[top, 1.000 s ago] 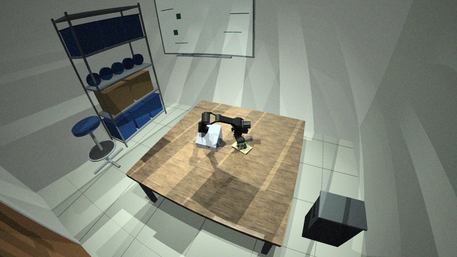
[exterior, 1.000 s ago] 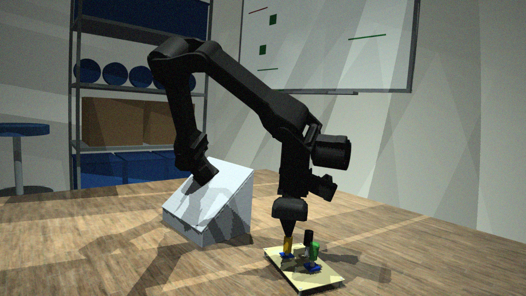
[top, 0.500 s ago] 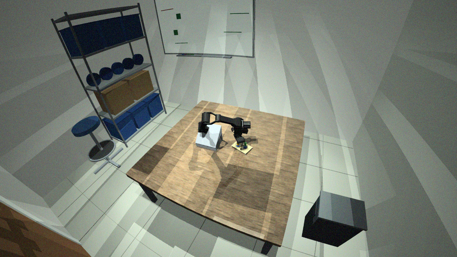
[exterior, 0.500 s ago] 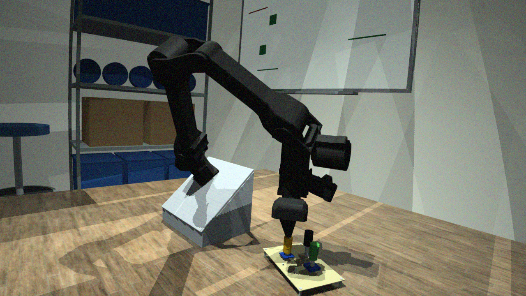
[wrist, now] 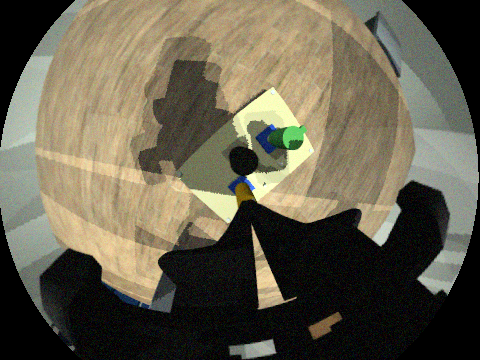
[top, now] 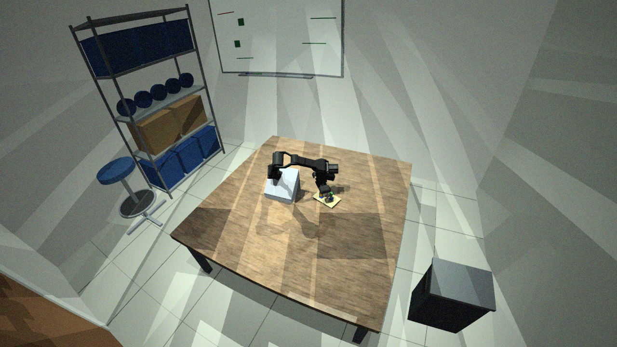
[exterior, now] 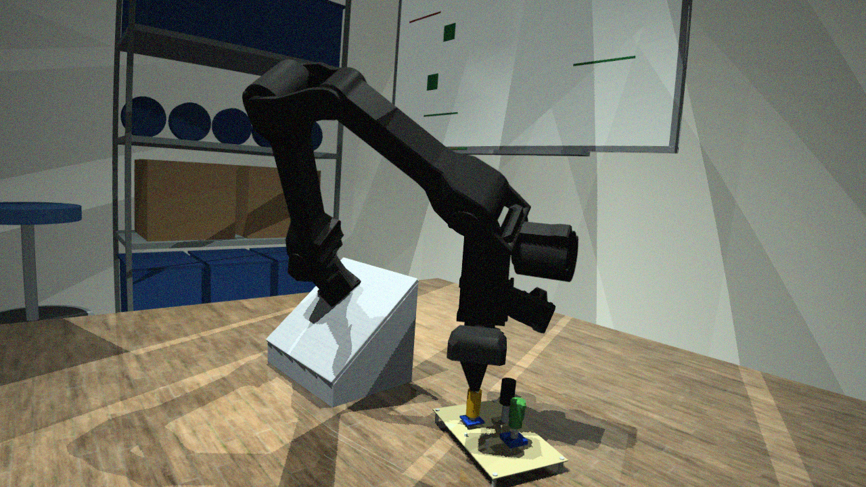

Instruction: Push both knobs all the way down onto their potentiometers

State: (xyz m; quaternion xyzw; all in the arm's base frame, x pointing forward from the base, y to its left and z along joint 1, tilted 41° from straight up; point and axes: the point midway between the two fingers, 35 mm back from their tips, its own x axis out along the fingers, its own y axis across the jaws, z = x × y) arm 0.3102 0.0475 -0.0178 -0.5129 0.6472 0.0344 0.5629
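A pale yellow circuit board (exterior: 532,458) (wrist: 215,167) (top: 333,202) stands on short legs on the wooden table (exterior: 181,400). On it stand an orange knob (exterior: 473,404) (wrist: 244,194) on a blue potentiometer base (exterior: 471,420), a black knob (exterior: 507,387) (wrist: 242,159), and a green knob (exterior: 516,411) (wrist: 291,136) over another blue base (exterior: 513,440). My gripper (exterior: 475,383) (wrist: 247,204) (top: 324,190) is shut, with nothing between its fingers. Its closed tips point straight down and rest on top of the orange knob.
The arm's grey wedge-shaped base block (exterior: 351,339) (top: 282,186) stands on the table left of the board. A shelf rack (top: 146,99), a blue stool (top: 116,170) and a dark box (top: 452,293) stand on the floor around the table.
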